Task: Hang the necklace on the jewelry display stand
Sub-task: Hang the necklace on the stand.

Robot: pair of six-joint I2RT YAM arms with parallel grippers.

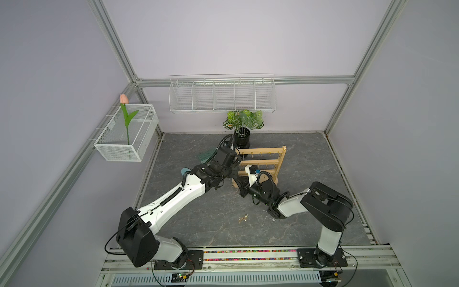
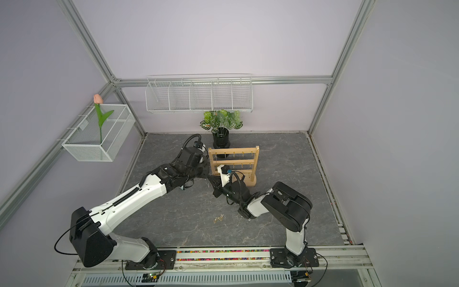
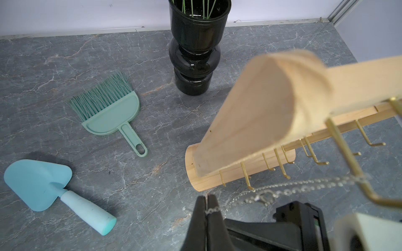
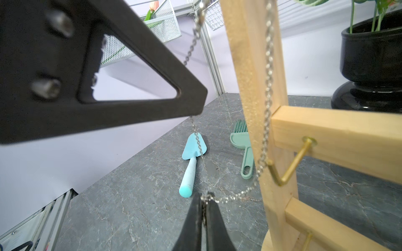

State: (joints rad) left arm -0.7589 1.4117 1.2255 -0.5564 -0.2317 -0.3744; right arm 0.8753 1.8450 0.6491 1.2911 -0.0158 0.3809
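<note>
both the black left gripper (image 3: 208,203) and the right gripper (image 4: 204,200) are clamped on the thin silver chain necklace (image 3: 264,196), strung between them beside the light wooden jewelry display stand (image 1: 281,161), its strand crossing a small gold hook (image 4: 287,171) nearest the right jaws.

Lavender walls (image 1: 236,37), aluminium frame posts (image 1: 116,42) at the corners. Floor: grey marble-look slab (image 1: 305,159). White wire shelf (image 1: 223,99), five bays, on the back wall. White mesh basket (image 1: 116,151) with a pink tulip (image 1: 123,99) on the side wall. Potted plant (image 1: 244,120) in a black vase (image 1: 241,139) against the back wall. Light is even, probably from overhead.
</note>
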